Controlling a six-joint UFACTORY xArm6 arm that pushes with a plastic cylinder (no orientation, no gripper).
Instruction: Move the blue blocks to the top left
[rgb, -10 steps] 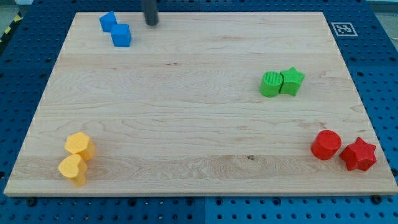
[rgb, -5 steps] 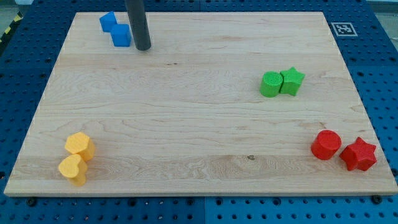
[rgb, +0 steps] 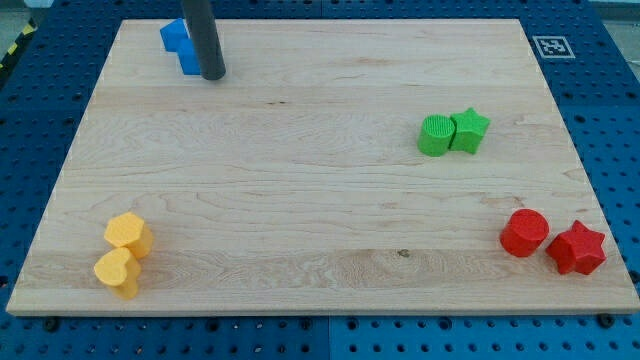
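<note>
A wooden board lies on a blue pegboard bench. Two blue blocks sit touching each other near the board's top left corner, one above the other; their exact shapes are hard to tell, as the dark rod partly hides them. My tip rests against the right side of the lower blue block. The rod has no hand, so nothing is gripped; it can only push.

The blue blocks look small, rigid and light, likely to slide easily on smooth wood and to twist away if pushed off-centre. A push on a flat side, through the middle, seems safest.

At the board's top right corner is a black-and-white square marker; no readable words or brands show anywhere.
</note>
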